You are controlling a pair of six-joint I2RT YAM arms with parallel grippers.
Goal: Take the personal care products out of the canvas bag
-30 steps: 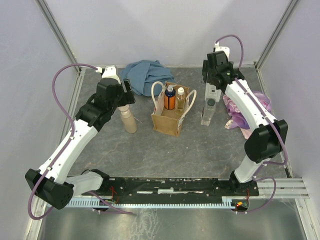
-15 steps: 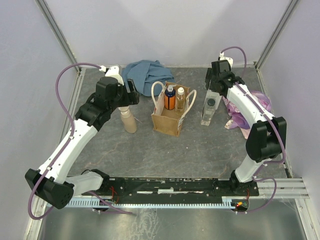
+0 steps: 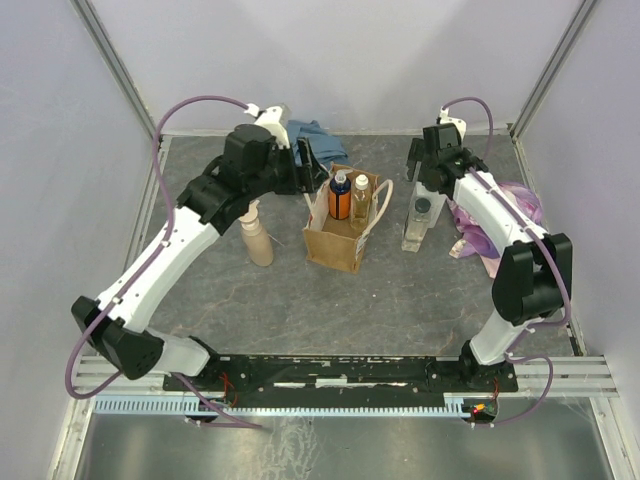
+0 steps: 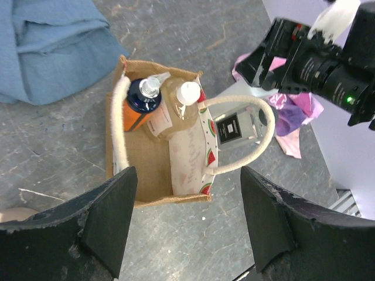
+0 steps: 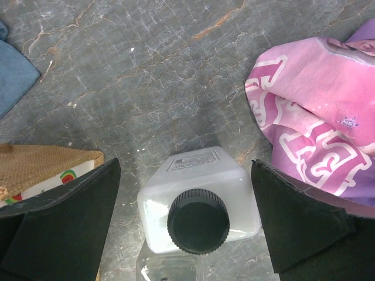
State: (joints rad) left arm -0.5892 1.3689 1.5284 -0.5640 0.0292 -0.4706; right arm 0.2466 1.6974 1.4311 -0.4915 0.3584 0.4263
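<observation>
The tan canvas bag [image 3: 333, 246] stands mid-table with cream rope handles. Inside it stand an orange bottle with a dark blue top [image 4: 139, 104] and a slim amber bottle with a white cap [image 4: 183, 104]. A beige pump bottle [image 3: 258, 236] stands on the table left of the bag. A white dark-capped bottle [image 5: 199, 202] and a clear one [image 5: 170, 270] stand right of the bag. My left gripper [image 4: 188, 222] is open and empty above the bag [image 4: 153, 175]. My right gripper [image 5: 186, 216] is open, its fingers either side of the white bottle, above it.
A blue cloth [image 3: 312, 134] lies behind the bag. A pink-purple patterned cloth [image 3: 500, 222] lies at the right, close to the two bottles. Grey walls enclose the table on three sides.
</observation>
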